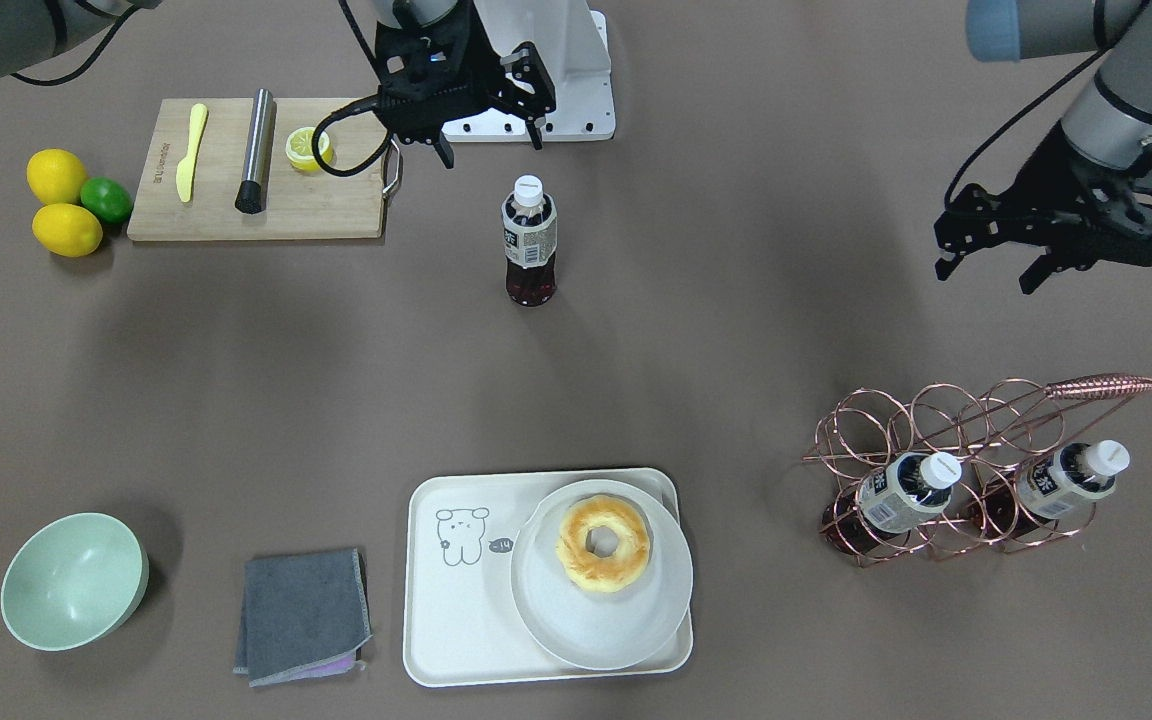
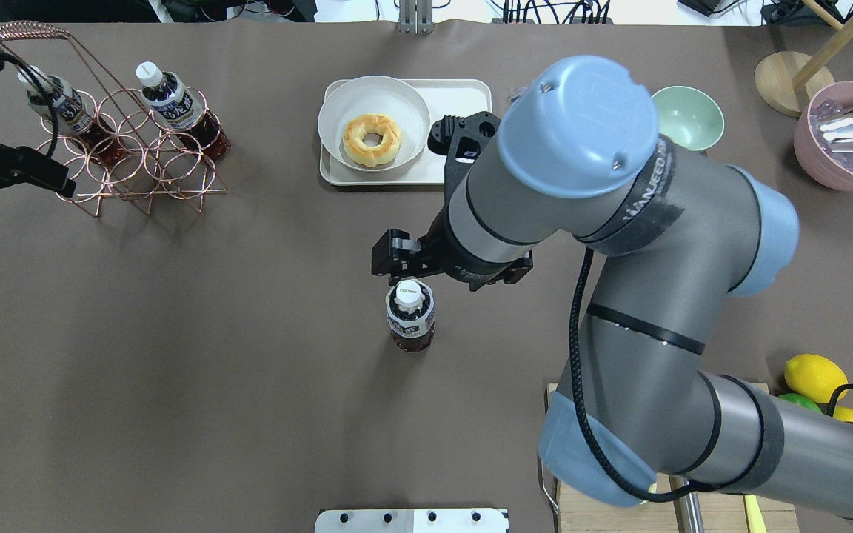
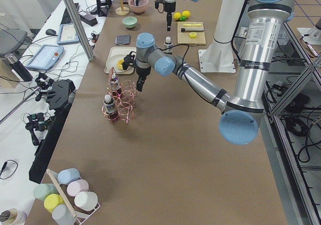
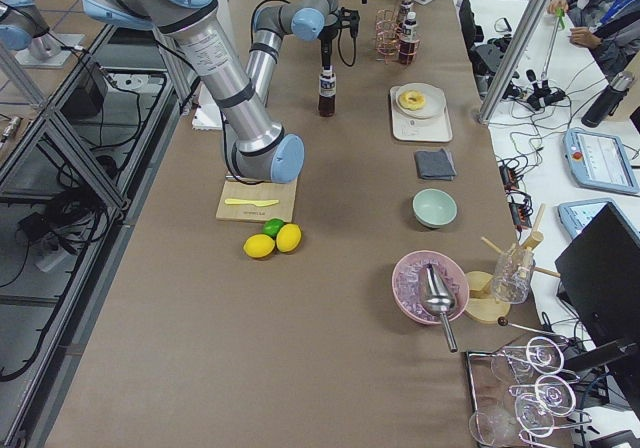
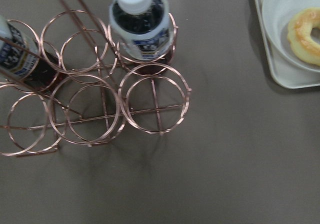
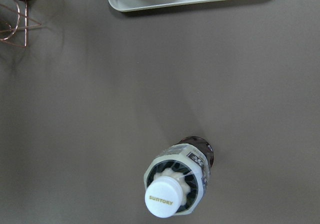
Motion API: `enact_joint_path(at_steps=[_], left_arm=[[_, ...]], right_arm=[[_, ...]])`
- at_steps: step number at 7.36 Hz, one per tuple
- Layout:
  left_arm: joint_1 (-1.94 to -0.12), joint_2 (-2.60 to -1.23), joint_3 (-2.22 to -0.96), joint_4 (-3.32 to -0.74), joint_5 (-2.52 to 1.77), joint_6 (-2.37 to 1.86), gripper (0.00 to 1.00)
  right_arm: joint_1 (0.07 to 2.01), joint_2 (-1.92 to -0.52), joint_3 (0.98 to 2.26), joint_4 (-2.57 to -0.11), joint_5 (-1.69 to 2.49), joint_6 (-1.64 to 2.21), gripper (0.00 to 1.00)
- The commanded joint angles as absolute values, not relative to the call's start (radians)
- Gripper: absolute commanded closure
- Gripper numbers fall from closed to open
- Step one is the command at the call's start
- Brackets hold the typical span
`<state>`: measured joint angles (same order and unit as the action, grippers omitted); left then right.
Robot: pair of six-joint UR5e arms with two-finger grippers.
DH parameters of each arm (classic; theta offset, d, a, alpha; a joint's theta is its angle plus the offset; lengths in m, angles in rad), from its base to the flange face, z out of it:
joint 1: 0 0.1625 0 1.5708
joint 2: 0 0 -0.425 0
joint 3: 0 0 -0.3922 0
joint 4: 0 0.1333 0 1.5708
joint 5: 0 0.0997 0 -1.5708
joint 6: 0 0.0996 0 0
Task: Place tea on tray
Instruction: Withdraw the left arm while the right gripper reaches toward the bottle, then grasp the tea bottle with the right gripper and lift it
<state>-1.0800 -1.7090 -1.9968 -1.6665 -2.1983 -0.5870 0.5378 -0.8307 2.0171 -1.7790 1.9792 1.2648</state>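
- Tea (image 1: 530, 240), a small clear bottle of reddish-brown drink with a white cap and a dark-blue-and-white label, stood upright on the bare table. It was well apart from the tray (image 1: 456, 620), and neither gripper touched it.
- At the overhead view's left you had the left gripper (image 1: 986, 275) above the table near the copper wire rack (image 1: 981, 480). Its fingers were spread and held nothing. Two alike bottles (image 1: 906, 495) (image 1: 1066, 480) leaned in the rack.
- Mid-table, the right gripper (image 1: 491, 148) hung above the table near the tea, jaws apart and empty.
- You could read "SUNTORY" on the cap (image 6: 162, 201) only from the right wrist camera. The label's characters were too small to read in any view.
- The front-facing camera showed you the tray's line-drawn bear (image 1: 461, 535), which the right arm hid in the overhead view.
- A round plate (image 1: 596, 630) with a doughnut (image 1: 603, 545) filled the tray's other half.
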Motion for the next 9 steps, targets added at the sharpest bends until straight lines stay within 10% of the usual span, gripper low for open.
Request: enact_joint_path(at_steps=[1, 5, 9], left_arm=[[-1.155, -1.602, -1.951, -1.781, -2.299, -0.5, 0.07], [-1.189, -1.488, -1.951, -1.871, -2.312, -0.42, 0.06], [-1.19, -1.44, -1.962, -1.939, -2.312, -0.433, 0.06]], right_arm=[[0.459, -0.799, 1.97, -1.801, 1.858, 1.295, 0.0], [0.426, -0.753, 1.895, -1.832, 1.802, 1.315, 0.02], [0.42, -0.743, 1.865, -1.835, 1.776, 1.315, 0.38]])
